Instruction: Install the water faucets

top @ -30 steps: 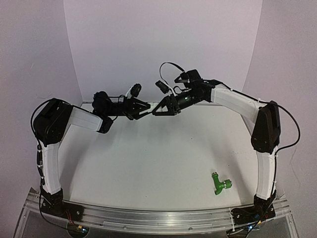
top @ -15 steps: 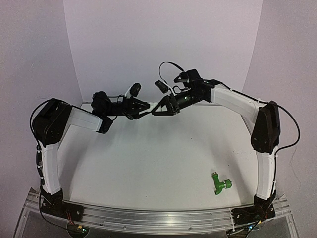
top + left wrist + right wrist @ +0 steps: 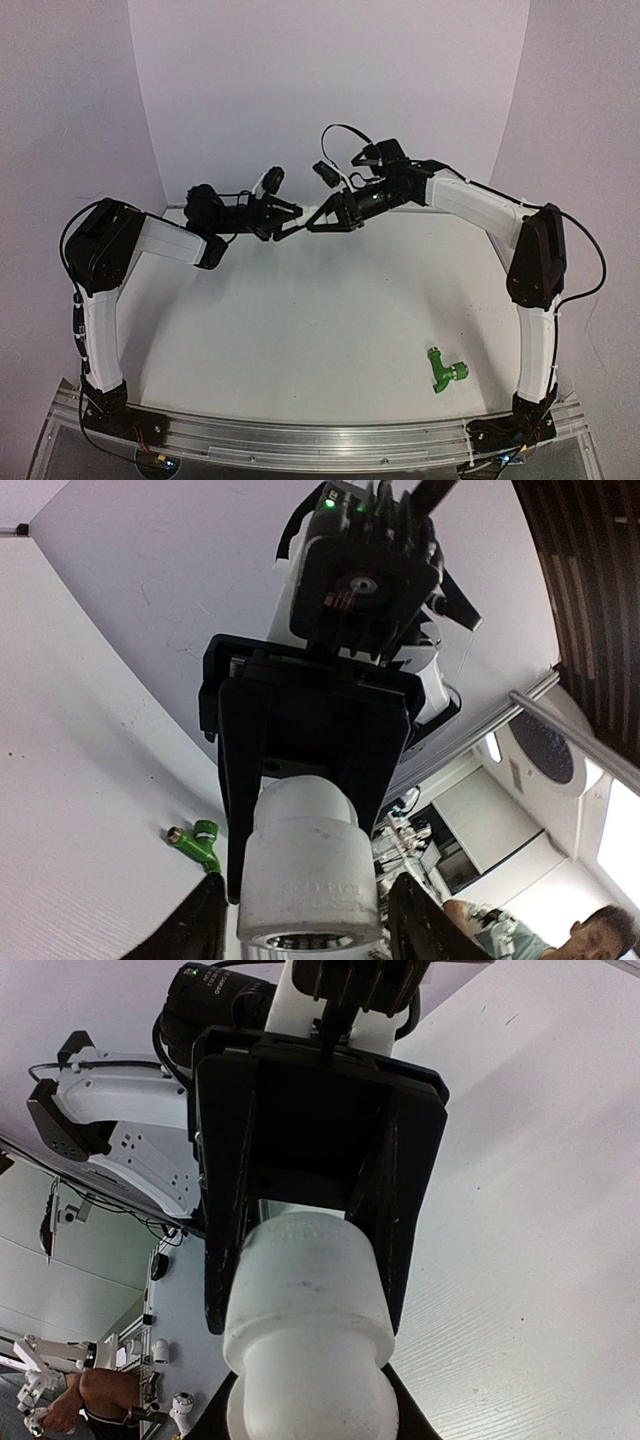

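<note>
1. Location: the white fitting [image 3: 310, 880] is held aloft at far centre, between both grippers. The green tap [image 3: 447, 370] lies on the table [image 3: 300, 330] at near right, well apart.
2. Right gripper [image 3: 300, 830]: jaws closed on the fitting's narrow neck.
3. Left gripper [image 3: 310, 1310]: jaws parted, flanking the wide end, apparently just off it.
4. Judged a hand-over. Confirm the right hold sits square, then draw the left back straight along the fitting's axis, with no sideways drag.

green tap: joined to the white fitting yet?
No. Tap lies alone on the table; the fitting is up in the right claw.
</note>
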### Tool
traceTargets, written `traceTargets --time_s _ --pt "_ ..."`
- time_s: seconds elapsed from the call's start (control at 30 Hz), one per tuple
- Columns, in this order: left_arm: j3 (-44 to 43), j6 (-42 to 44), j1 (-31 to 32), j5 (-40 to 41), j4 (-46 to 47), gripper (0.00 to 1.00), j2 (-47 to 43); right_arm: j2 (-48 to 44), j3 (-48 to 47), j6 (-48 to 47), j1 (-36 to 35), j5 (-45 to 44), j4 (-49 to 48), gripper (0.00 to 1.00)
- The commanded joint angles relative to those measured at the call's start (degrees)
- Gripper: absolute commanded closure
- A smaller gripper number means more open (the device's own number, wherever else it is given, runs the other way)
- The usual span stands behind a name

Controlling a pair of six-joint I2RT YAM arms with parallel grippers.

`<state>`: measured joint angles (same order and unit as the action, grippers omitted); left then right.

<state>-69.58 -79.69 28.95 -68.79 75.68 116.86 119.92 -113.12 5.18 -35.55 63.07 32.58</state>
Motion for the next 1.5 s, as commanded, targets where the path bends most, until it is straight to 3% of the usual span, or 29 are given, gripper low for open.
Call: traceTargets --time_s 0.0,0.07,0.17,0.27,0.37,0.5,0.63,0.93,1.47 --pt "1.03 1.68 -0.09 1.42 8.36 0.17 -3.45 -4.93 -0.14 -1.31 0.87 -2.7 -1.82 0.93" --pt "2.62 4.94 -0.5 2.81 4.88 0.01 -5.5 -5.67 0.55 -1.63 1.76 -5.23 -1.41 0.92" --pt "5.7 12.78 -1.61 7.18 -4.79 0.0 -9.52 -6.92 1.29 -4.56 3.79 -12.96 1.52 0.92" --pt "6.85 21.69 -2.61 12.41 -17.46 0.0 -13.47 -6.75 -0.3 -13.57 4.2 -26.52 9.91 0.92" --pt "5.43 30.93 -2.76 19.75 -33.98 0.0 -16.93 -6.09 -0.06 -19.03 4.19 -38.36 15.89 0.92" --pt "4.28 38.95 -2.51 30.55 -48.09 0.0 -20.38 -4.42 1.9 -25.08 4.36 -51.34 20.29 0.9" --pt "4.04 43.2 -2.14 38.91 -54.78 0.0 -23.25 -1.52 2.51 -28.59 4.7 -60.14 22.29 0.88" --pt "1.6 43.94 -2.14 44.57 -62.25 0.0 -22.16 11.29 -5.83 -33.16 5.67 -59.12 29.14 0.86" --pt "-0.93 46.87 -2.14 44.6 -67.82 0.0 -20.74 18.72 -7.74 -33.66 5.67 -61.01 28.86 0.77"
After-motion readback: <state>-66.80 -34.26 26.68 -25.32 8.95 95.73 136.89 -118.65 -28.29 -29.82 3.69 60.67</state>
